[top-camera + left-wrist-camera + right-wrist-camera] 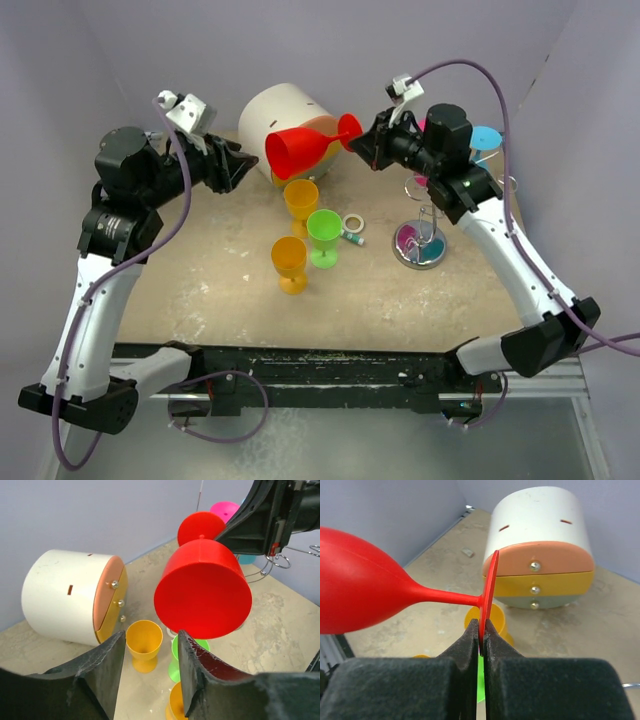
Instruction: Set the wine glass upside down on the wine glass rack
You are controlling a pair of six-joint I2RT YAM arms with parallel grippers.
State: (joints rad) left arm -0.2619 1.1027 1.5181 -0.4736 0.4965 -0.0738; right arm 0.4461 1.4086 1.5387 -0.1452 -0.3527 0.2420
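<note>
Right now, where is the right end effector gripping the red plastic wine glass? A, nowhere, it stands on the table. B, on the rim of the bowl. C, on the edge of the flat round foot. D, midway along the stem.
C: the right wrist view shows the right end effector shut on the thin edge of the foot of the red plastic wine glass, stem and bowl sticking out sideways.

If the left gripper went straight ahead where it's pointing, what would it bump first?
Most likely the red wine glass: its bowl hangs sideways just ahead of the open left gripper, though the gap is hard to judge.
</note>
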